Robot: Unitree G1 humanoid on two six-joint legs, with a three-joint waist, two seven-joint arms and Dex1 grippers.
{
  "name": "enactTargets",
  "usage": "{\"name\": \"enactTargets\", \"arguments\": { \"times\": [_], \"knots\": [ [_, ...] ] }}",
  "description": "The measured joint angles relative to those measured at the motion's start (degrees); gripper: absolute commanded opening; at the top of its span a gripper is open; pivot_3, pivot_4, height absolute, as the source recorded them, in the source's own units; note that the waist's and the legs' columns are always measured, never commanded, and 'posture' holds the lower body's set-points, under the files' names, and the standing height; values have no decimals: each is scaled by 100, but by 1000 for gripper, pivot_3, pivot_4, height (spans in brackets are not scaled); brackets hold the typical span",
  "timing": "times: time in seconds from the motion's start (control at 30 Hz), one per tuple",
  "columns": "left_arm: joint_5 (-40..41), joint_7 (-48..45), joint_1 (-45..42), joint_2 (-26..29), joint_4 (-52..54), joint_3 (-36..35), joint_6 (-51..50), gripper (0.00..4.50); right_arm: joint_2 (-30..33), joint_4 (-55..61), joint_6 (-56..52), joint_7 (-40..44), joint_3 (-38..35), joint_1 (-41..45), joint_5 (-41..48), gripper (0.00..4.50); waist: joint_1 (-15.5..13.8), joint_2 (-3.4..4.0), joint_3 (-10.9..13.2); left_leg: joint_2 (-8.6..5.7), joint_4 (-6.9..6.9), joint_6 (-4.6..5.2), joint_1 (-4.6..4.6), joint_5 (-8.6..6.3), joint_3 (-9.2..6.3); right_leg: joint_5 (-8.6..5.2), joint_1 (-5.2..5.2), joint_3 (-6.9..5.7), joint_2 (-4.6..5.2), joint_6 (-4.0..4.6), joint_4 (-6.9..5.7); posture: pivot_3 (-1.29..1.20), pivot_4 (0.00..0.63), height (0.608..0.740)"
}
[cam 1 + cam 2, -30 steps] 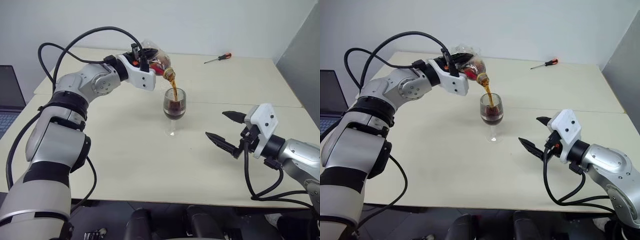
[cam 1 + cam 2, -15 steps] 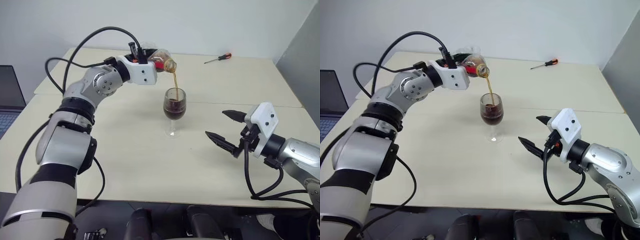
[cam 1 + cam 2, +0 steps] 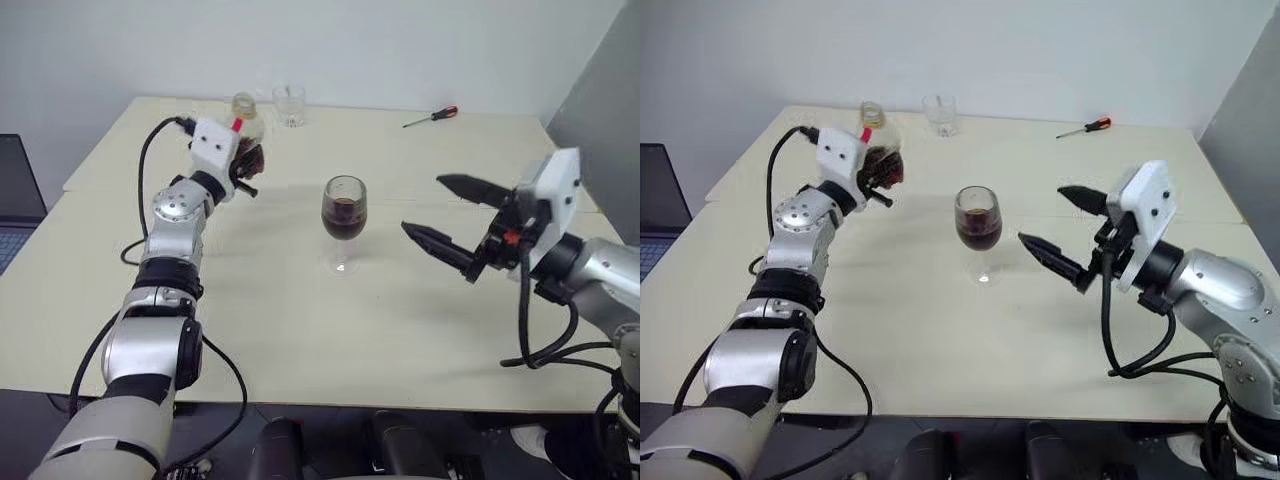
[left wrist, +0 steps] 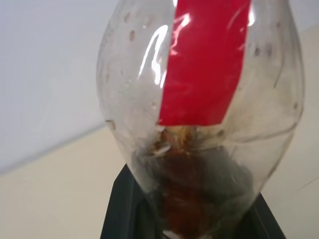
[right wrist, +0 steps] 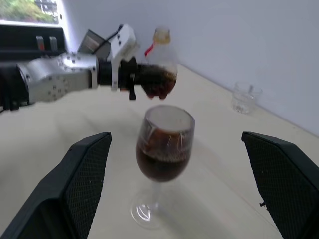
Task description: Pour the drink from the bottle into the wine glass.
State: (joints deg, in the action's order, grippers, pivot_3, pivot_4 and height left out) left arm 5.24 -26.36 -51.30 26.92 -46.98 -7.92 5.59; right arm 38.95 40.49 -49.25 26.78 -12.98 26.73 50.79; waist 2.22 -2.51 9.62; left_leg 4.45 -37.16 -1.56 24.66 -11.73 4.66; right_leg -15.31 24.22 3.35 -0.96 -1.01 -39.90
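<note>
My left gripper [image 3: 880, 172] is clenched on the small clear plastic bottle [image 3: 878, 150], held upright left of the clear stemmed wine glass [image 3: 977, 217], dark drink [image 3: 978, 234] inside. My right gripper [image 3: 1060, 230], jaws spread and empty, sits right of the glass, nearer it. Red tag shows no readable writing.
</note>
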Motion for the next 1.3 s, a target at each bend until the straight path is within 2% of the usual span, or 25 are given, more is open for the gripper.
{"name": "enactTargets", "arguments": {
  "times": [0.13,0.37,0.77,1.1,1.3],
  "knots": [
    [394,472,840,-210,1029,-420,-823,684,43,-163,-30,28,131,293,195,4500,-44,-3,-2,2,-4,0,0,0,1,0,-2,0,4,0,1,0,150,740],
    [649,892,1515,-397,1779,-711,-1311,684,92,-532,21,298,496,543,105,4500,-73,-5,-3,-5,-7,1,1,0,1,0,-4,1,8,0,2,0,150,740],
    [865,1274,2117,-542,2572,-875,-1703,4485,47,-752,234,624,781,650,-126,4500,-64,-5,-4,-1,-2,1,-1,-1,0,0,-3,0,5,0,2,0,150,740],
    [971,1161,2363,-416,3059,-882,-1963,4485,-94,-1021,410,834,987,856,-341,4500,-60,-5,-4,-1,0,1,-1,-1,1,0,-3,1,5,1,3,0,150,740],
    [1372,13,3000,544,4033,-846,-2595,4485,-48,-1212,426,1323,1103,942,-393,4500,-23,-5,-4,8,12,1,-10,-1,4,-3,2,5,1,6,2,0,150,740]
  ]
}}
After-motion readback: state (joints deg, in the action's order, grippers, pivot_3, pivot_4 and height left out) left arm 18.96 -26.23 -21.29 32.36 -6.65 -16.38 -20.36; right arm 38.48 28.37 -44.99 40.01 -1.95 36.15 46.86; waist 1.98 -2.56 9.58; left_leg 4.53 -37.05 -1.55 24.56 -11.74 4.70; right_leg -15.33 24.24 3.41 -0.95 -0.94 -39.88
